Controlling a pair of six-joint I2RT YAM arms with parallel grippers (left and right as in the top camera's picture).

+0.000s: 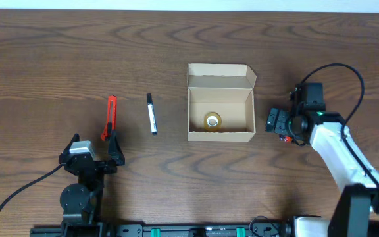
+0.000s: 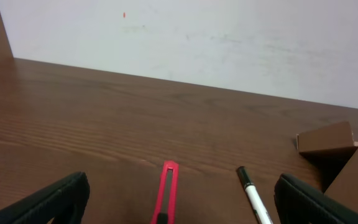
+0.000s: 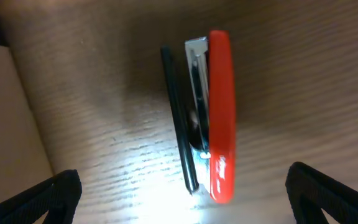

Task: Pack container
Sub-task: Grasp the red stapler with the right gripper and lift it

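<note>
Overhead view: your box sits at the centre of the table, top open and lid flap folded back on the far side, with a tape roll lying flat on its floor. To its left lie a pen and, farther left, a red knife, roughly parallel, apart from each other and from the box. Your left gripper hangs close by the knife's near end, jaws spread wide with nothing between them. In the left wrist view the knife and pen lie ahead between the two fingers, and a corner of the box shows at the right. Your right gripper stands just right of the box, jaws likewise wide apart and holding nothing. Its wrist view looks down on a red stapler lying on the wood between the fingers, with the box's wall at the left edge.
</note>
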